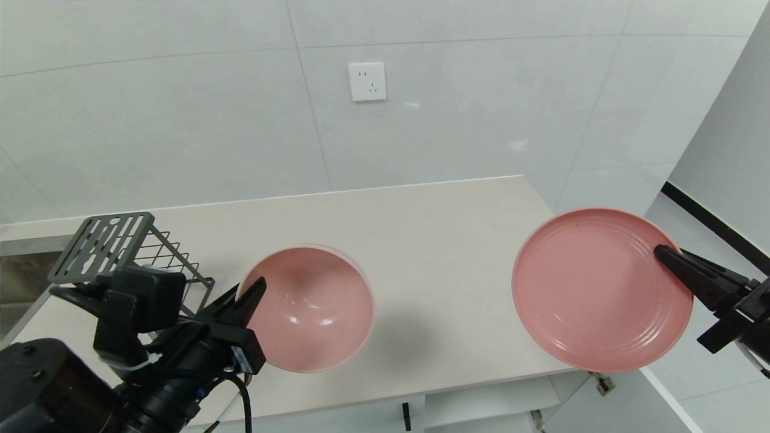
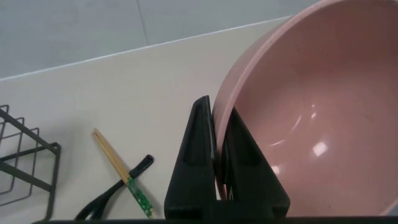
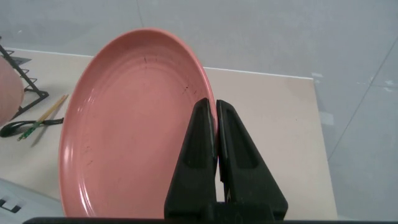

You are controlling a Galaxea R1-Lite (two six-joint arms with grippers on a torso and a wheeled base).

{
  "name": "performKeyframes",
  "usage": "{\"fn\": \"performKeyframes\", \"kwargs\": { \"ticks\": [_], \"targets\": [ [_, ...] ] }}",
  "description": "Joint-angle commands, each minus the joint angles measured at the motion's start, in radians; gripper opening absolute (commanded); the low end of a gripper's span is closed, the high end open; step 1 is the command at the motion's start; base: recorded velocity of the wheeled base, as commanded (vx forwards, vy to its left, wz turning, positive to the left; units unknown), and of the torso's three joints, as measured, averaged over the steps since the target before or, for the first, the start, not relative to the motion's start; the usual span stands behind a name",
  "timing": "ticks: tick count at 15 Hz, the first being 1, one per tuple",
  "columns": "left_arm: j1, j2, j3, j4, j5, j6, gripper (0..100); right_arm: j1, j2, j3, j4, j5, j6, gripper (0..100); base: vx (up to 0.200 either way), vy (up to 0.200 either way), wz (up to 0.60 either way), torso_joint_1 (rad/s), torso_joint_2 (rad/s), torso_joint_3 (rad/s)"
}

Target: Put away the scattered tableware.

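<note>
Bowl [image 1: 310,307] is pinched by left claw [image 1: 251,290], plate [image 1: 598,288] by right claw [image 1: 663,252].
Thin rim grips, so either could get dropped if swung fast.

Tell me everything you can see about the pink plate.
The plate is round, pink and glossy, plastic by its look, with a shallow raised rim, faint concentric rings and a few dark specks. It is empty and held tilted. The right gripper is shut on its rim, one finger on each face. It hangs over the right end of the counter, partly past the edge.
</note>
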Motion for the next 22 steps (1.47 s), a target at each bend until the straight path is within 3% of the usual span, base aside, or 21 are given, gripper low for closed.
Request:
{"fn": "performKeyframes", "kwargs": {
  "ticks": [1, 3, 4, 8, 12, 18, 22],
  "targets": [
    [-0.006, -0.036, -0.01, -0.001, -0.003, 0.026, 0, 0.001, 0.008, -0.003, -0.001, 0.001, -0.002, 0, 0.0, 0.0, 0.0, 0.0, 0.0, 0.0],
    [-0.006, -0.087, -0.016, -0.001, -0.001, 0.103, 0, 0.022, 0.023, -0.003, -0.001, 0.001, -0.021, 0, 0.0, 0.0, 0.0, 0.0, 0.0, 0.0],
    [-0.006, -0.096, -0.016, -0.001, -0.001, 0.113, 0, 0.04, 0.033, 0.0, -0.001, 0.001, -0.021, 0, 0.0, 0.0, 0.0, 0.0, 0.0, 0.0],
    [-0.006, -0.099, -0.004, -0.001, -0.001, 0.113, 0, 0.071, 0.063, 0.0, -0.001, -0.001, -0.018, 0, 0.0, 0.0, 0.0, 0.0, 0.0, 0.0],
    [-0.004, -0.122, -0.01, -0.001, -0.003, 0.115, 0, 0.071, 0.089, -0.001, -0.001, -0.001, -0.012, 0, 0.0, 0.0, -0.6, 0.005, 0.0, 0.002],
    [-0.003, -0.125, -0.013, -0.001, -0.003, 0.115, 0, 0.071, 0.091, 0.0, -0.001, -0.001, -0.012, 0, 0.0, 0.0, 0.0, 0.0, 0.0, 0.0],
    [-0.003, -0.13, -0.013, -0.001, -0.001, 0.113, 0, 0.071, 0.083, -0.003, -0.001, -0.001, -0.015, 0, -0.2, 0.0, 0.0, 0.004, 0.0, 0.002]
  ]
}}
